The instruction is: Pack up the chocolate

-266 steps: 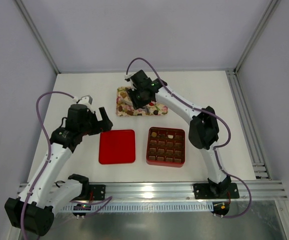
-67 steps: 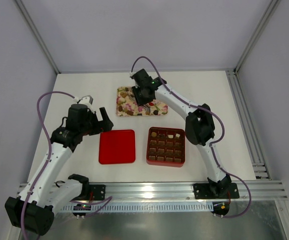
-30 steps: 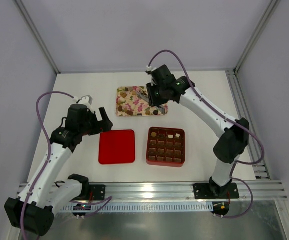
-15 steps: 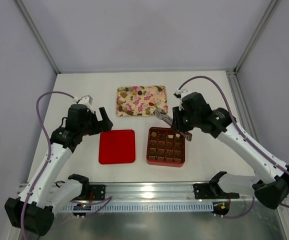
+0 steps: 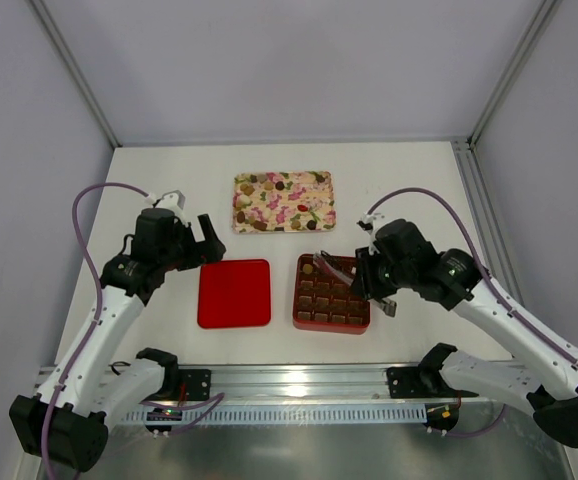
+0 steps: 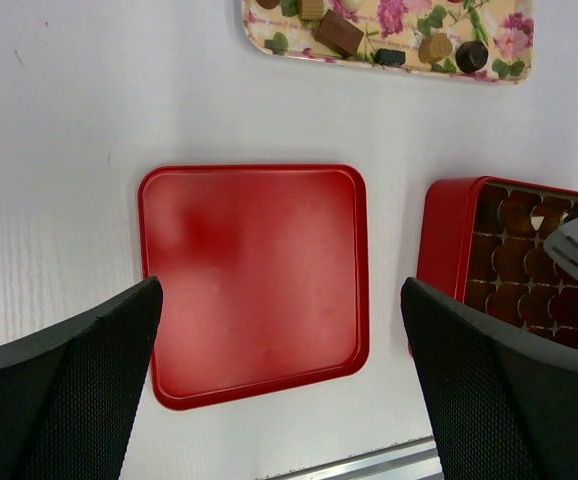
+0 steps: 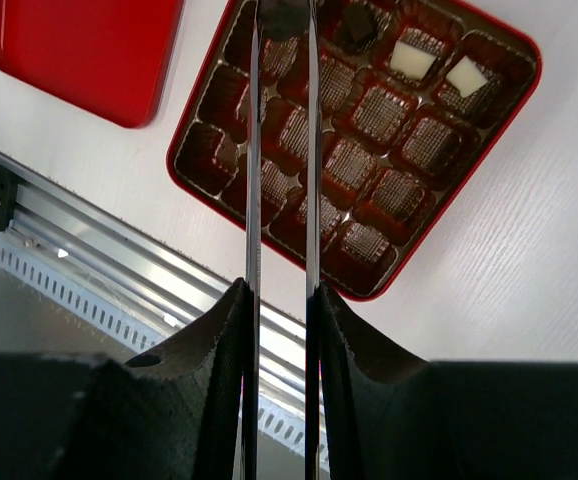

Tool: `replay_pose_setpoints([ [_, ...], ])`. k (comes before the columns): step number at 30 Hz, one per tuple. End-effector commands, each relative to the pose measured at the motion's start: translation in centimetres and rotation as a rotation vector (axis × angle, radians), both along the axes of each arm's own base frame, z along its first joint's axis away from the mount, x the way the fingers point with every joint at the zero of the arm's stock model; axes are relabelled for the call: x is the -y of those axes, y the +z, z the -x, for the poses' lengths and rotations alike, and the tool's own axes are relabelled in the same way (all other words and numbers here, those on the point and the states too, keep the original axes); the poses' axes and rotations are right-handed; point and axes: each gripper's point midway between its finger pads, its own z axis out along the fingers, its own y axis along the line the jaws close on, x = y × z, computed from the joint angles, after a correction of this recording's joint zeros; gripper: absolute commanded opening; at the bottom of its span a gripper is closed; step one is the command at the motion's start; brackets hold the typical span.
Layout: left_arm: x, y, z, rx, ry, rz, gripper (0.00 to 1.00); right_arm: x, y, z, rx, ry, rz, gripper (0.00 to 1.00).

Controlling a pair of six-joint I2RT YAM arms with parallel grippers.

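Several chocolate pieces [image 5: 265,186] lie on the floral tray [image 5: 309,208] at the back. The red box with the gridded insert [image 7: 514,110] holds a dark piece [image 7: 357,28] and two cream pieces [image 7: 412,60] in its far row. My right gripper [image 7: 281,300] is shut on metal tongs [image 7: 253,150]. The tongs' tips pinch a dark chocolate [image 7: 283,17] over the box's far left cells [image 5: 319,262]. My left gripper [image 6: 279,400] is open and empty above the red lid [image 6: 254,280].
The red lid [image 5: 234,293] lies left of the box [image 5: 297,300]. The tray [image 6: 399,20] and the box [image 6: 447,240] also show in the left wrist view. An aluminium rail [image 5: 299,380] runs along the table's near edge.
My right arm has swung from the floral tray toward me and now hangs over the box, with the tongs carrying a dark piece. The left arm has not moved.
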Motion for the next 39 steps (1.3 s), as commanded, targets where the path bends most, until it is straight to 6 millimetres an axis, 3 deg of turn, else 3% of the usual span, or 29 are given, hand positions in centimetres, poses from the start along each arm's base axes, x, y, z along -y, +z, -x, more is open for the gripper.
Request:
replay_pose_setpoints([
  [1, -0.3, 1.0, -0.5, 0.030, 0.014, -0.004, 1.00, -1.2, -0.2, 0.8, -0.013, 0.022, -0.034, 0.31],
  [13, -0.2, 1.1, -0.6, 0.032, 0.013, -0.004, 1.00, -3.1, -1.7, 1.6, -0.038, 0.055, -0.007, 0.32],
  [39, -0.2, 1.0, -0.5, 0.030, 0.011, -0.003, 1.00, -3.8, -2.5, 0.9, -0.021, 0.035, 0.043, 0.42],
])
